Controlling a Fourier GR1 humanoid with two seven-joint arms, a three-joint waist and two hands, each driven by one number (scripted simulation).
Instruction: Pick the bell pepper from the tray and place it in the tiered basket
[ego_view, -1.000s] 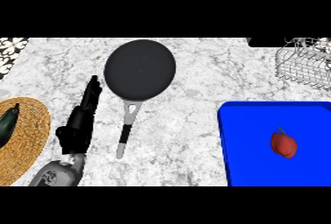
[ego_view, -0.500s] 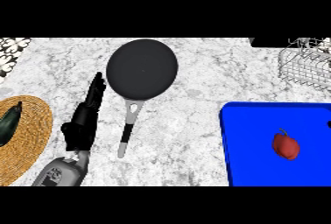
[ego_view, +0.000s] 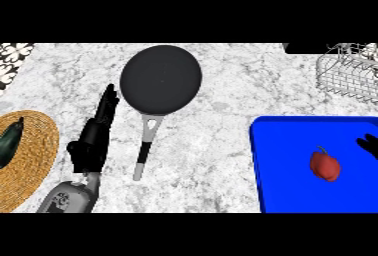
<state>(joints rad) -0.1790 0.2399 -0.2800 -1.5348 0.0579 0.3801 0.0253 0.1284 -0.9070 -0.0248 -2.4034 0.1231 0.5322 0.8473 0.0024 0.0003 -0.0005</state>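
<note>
Head view: bell pepper (ego_view: 325, 166) untouched on tray (ego_view: 284, 170); right hand (ego_view: 368, 145) (grip unreadable) at tray's right edge; tiered basket (ego_view: 347, 75) unfilled.

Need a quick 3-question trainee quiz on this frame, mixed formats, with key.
1. True or false: the bell pepper lies on the blue tray.
2. What lies right of the left hand? A) frying pan B) kettle C) mug
3. Fill in: the wire tiered basket stands at the counter's far ____ corner.

Key: 1 true; 2 A; 3 right. At the view's right edge, a dark shape over the tray is likely the right hand; its fingers cannot be read.
</note>
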